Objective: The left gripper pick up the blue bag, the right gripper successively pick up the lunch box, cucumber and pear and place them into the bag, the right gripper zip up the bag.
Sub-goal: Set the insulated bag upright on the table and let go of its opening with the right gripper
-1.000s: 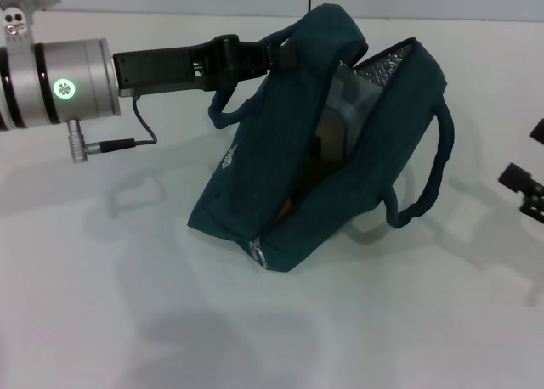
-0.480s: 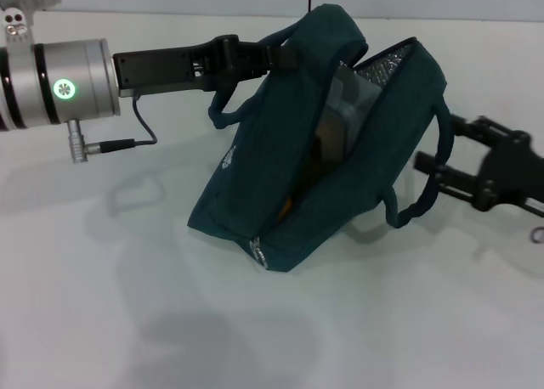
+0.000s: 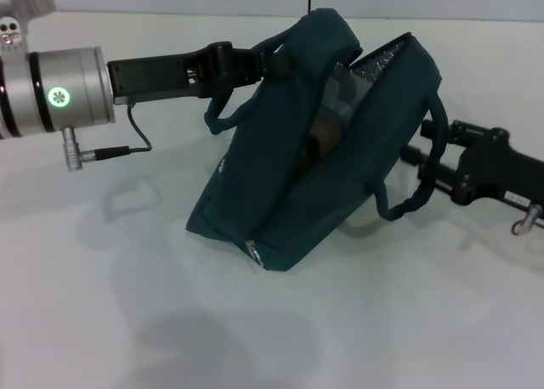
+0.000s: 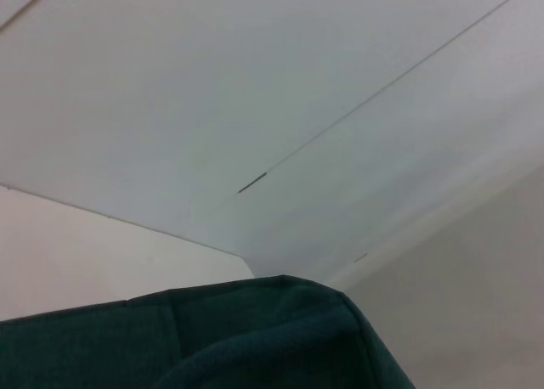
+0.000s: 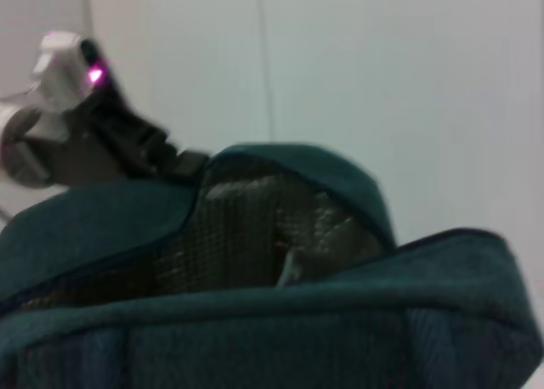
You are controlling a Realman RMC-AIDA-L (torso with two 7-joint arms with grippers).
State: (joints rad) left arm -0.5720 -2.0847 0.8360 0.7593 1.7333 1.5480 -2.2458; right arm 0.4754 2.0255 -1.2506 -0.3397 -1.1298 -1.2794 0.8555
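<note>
- Tabletop (image 3: 127, 321), white, fills the lower part of the head view, nearest the camera.
- One blue bag (image 3: 314, 160) stands at centre frame, its lower corner on the table, mouth gaping toward the upper right; a metal zipper pull (image 3: 252, 250) sits at its lowest corner, and two loop handles show, one on each side.
- One lunch box (image 3: 340, 100) shows inside the mouth against the silvery lining (image 5: 255, 228); cucumber and pear cannot be made out.
- One right gripper (image 3: 425, 155) at right centre reaches close by the bag's right-hand handle; its fingers are partly open; whether they are closing cannot be told. Half a second ago it sat slightly farther right.
- One left gripper (image 3: 272, 59) at upper centre is clamped on the bag's top edge, its green-lit wrist at the left edge; it has shifted a little left.
</note>
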